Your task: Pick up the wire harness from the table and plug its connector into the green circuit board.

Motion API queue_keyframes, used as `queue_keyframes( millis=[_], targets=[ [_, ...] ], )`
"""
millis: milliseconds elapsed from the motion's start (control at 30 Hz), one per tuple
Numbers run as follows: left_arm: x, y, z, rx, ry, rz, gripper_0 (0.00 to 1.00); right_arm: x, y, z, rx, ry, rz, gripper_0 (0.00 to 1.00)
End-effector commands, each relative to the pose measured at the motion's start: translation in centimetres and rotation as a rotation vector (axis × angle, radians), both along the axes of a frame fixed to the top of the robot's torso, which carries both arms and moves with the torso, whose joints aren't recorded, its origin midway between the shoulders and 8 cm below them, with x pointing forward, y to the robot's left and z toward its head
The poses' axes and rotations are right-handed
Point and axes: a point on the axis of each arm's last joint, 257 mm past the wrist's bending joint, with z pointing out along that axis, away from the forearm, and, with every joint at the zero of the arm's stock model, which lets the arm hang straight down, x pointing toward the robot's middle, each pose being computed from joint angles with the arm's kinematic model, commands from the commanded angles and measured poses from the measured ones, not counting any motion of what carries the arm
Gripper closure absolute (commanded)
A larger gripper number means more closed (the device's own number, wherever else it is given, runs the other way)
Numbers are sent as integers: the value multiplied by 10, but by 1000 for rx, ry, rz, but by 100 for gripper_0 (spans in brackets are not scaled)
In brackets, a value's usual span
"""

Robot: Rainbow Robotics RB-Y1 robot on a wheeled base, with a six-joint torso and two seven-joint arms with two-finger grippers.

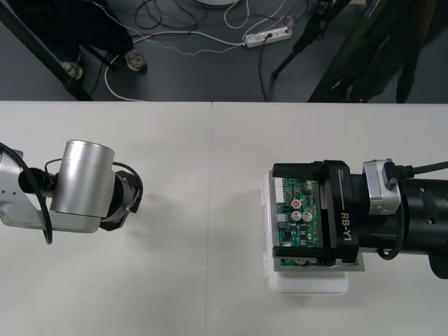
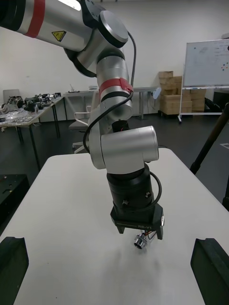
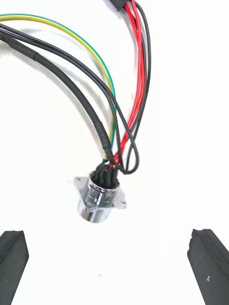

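Plain light table [image 1: 140,280]; a seam [image 1: 211,210] ran near to far through its middle. Beyond the far edge lay dark floor [image 1: 203,77], bearing a white power strip [image 1: 267,36], loose cables [image 1: 175,33] and, at right, black tripod legs [image 1: 299,43].

My right gripper [image 2: 110,241] holds its fingers far apart over the table [image 2: 57,214]; ahead, the left gripper [image 2: 139,232] points down, the metal socket [image 2: 140,242] just beneath it.
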Motion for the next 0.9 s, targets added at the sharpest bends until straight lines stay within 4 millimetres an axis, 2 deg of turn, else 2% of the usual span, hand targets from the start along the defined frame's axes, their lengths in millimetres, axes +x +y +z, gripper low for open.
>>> queue_keyframes(
  millis=[33,433,900],
  targets=[
    [18,-14,3,80,-14,-179,1,-5,-5,5,-6,-13,-6,0],
    [30,-10,-13,95,-19,-159,1,-5,-5,5,-7,-12,-6,0],
    [31,11,-44,136,-12,-123,1,-5,-5,5,-6,-6,-6,0]
  ],
)
